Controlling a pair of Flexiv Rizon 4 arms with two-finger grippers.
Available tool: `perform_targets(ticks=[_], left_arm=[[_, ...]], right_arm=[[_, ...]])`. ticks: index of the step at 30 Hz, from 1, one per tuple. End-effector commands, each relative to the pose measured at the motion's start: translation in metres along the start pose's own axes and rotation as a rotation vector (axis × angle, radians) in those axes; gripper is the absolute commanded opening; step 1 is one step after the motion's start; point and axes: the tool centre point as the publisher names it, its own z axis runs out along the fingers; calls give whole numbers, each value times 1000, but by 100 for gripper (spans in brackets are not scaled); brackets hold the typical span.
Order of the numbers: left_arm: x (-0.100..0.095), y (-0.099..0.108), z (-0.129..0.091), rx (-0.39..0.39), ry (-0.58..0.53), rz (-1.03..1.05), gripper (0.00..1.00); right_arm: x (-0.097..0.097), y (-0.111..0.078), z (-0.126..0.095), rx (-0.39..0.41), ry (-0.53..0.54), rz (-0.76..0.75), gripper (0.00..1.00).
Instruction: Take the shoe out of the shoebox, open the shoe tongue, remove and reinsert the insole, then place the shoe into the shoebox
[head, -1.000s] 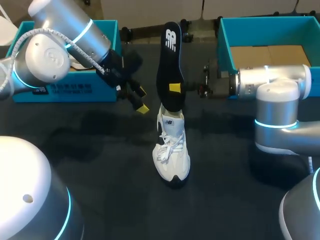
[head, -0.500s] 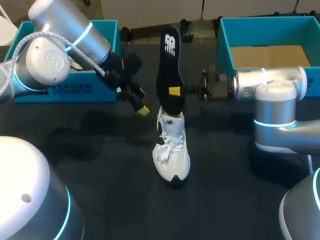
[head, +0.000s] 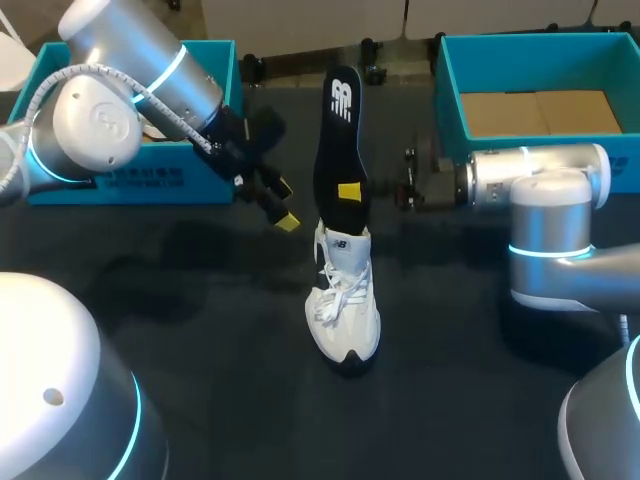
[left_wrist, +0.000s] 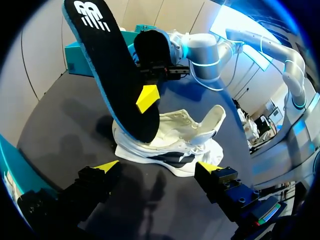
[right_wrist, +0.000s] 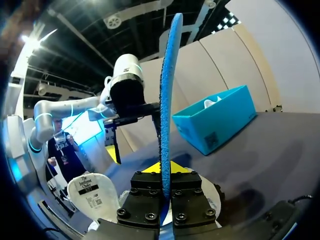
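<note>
**Insole stands over sneaker midway through robot's shoe routine**

The right gripper (head: 352, 190) pinches the black insole (head: 338, 140) near its lower end, with a finger pressed on each face. It holds the insole upright, its bottom tip at the mouth of the white shoe (head: 345, 300). The shoe rests on the dark table (head: 200, 300) between the two arms. The left gripper (head: 285, 203) hangs spread and empty near the insole, in front of a teal box (head: 130, 180). A teal shoebox (head: 450, 90) sits open behind the right arm. The insole appears to be either leaving the shoe or going back in. Seating it well would mean steering the tip down along the inside toward the toe. The free gripper could steady the shoe or hold the tongue clear, so the light shoe neither tips nor drags.
</note>
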Motion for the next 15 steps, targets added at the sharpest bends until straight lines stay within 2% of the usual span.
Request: perform_targets(ticks=[1,15], left_arm=[[1,0,1,0,-3,-1,100],[1,0,1,0,-3,-1,100]], right_arm=[[-2,-7,3,-3,7,4,0],[2,-28,5,12,24,46,0]])
